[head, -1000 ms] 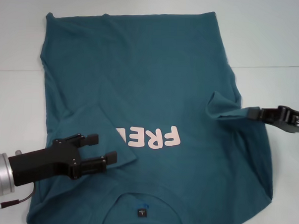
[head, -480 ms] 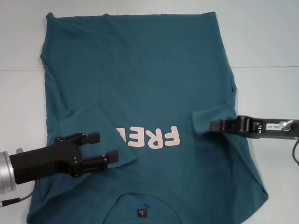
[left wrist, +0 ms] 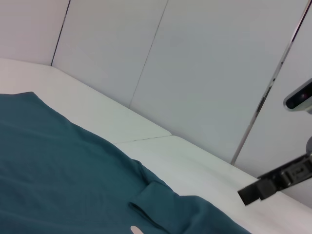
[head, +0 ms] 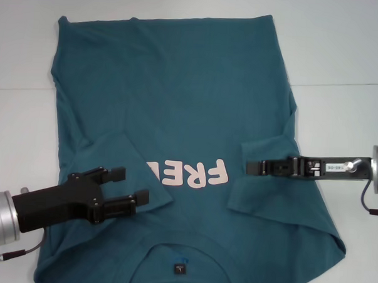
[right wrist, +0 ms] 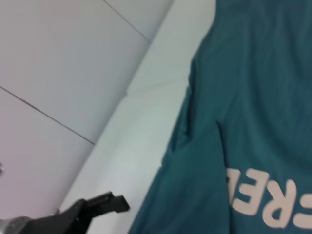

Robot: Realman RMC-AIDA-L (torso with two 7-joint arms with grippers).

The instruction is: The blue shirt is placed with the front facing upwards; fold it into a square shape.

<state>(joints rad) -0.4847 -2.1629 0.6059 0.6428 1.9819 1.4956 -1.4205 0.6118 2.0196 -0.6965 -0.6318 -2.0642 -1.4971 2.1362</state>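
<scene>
White worktop (head: 343, 54) stretches under everything, and on it the blue shirt (head: 178, 103) lies front up, its collar and black neck tag (head: 180, 268) toward me and its hem at the far side, the pink lettering (head: 191, 174) just above the collar. Both sleeves are folded in over the chest so the sides run straighter for a square fold. My right gripper (head: 254, 166) is well above the right sleeve flap (head: 262, 182), jaws opening to let go of the sleeve's edge after carrying it inward toward the lettering; I judge this sleeve fold nearly done. My left gripper (head: 127, 188) hovers over the left sleeve flap (head: 122, 157), jaws parted and holding nothing, parked there out of the right arm's way. Shirt edges stay inside the worktop on the far, left and right sides, with bare surface beyond each; the collar edge runs out of the head view. Plain wall panels (left wrist: 195, 73) stand behind, well apart from the cloth.
</scene>
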